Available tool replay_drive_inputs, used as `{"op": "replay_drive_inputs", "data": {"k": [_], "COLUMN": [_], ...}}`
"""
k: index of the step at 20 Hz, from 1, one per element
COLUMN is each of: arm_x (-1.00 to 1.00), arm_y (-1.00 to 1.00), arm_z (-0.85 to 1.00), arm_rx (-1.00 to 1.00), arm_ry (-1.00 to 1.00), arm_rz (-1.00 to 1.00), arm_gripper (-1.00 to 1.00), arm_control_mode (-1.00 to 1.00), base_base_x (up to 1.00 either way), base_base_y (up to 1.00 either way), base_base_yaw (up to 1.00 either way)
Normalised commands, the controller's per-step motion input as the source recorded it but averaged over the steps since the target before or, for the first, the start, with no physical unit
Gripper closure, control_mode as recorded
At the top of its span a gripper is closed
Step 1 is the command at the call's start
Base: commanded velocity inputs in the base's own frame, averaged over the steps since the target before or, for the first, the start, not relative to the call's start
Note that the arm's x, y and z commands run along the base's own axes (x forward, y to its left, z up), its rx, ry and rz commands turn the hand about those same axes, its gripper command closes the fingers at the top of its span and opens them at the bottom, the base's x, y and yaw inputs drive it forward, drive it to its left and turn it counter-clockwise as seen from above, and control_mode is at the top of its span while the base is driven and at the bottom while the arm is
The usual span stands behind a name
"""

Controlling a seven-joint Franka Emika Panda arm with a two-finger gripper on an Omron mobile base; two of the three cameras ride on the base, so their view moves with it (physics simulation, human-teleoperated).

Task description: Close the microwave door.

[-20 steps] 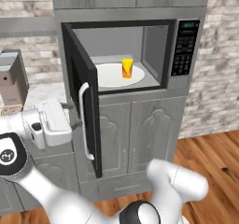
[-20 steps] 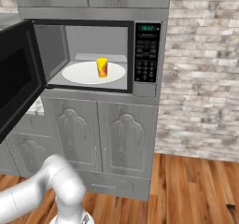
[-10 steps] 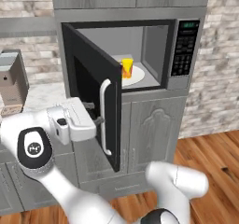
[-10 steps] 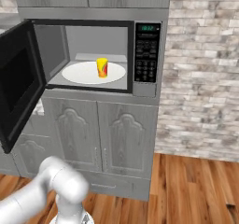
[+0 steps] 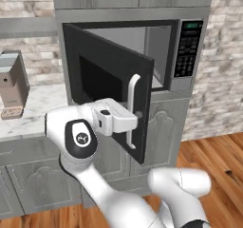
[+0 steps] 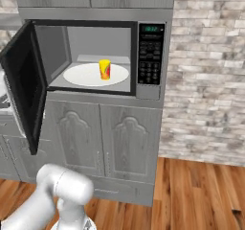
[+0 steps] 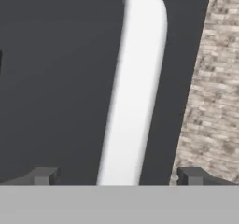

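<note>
While the microwave door (image 5: 109,84) stands about half open, swung nearer the microwave (image 6: 103,56) than half a second ago, the gripper (image 5: 136,118) presses at its white handle (image 7: 135,87), fingers spread either side without clasping. Keypad (image 6: 150,61) lettering is too small to read. Inside sits a yellow cup (image 6: 105,69).

Even flat rendered light, soft shadows, coarse pixelation

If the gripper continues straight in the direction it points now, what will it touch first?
Most likely the white vertical bar handle of the dark grey-black microwave door: it stands directly ahead of the gripper, between the open fingertips. The exact gap is unclear.
</note>
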Motion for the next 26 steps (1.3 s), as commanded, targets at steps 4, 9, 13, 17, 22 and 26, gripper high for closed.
{"op": "replay_drive_inputs", "data": {"k": [4, 9, 13, 17, 22, 26], "arm_x": [0.08, 0.44, 0.53, 0.59, 0.69, 0.75], "arm_y": [-1.0, -0.84, -0.82, -0.6, -0.56, -0.39], "arm_z": [0.0, 0.01, 0.02, 0.18, 0.21, 0.08], "arm_rx": [0.0, 0.06, 0.23, 0.24, 0.23, 0.1], "arm_ry": [0.15, 0.05, 0.0, 0.04, 0.1, 0.08], "arm_rz": [0.12, 0.24, 0.33, 0.27, 0.27, 0.28], "arm_gripper": [-1.0, -1.0, -1.0, -1.0, -1.0, -1.0], "arm_control_mode": [-1.0, -1.0, -1.0, -1.0, -1.0, -1.0], "base_base_x": [0.0, 0.0, 0.0, 0.0, 0.0, 0.0], "base_base_y": [0.0, 0.0, 0.0, 0.0, 0.0, 0.0], "base_base_yaw": [0.0, 0.0, 0.0, 0.0, 0.0, 0.0]}}
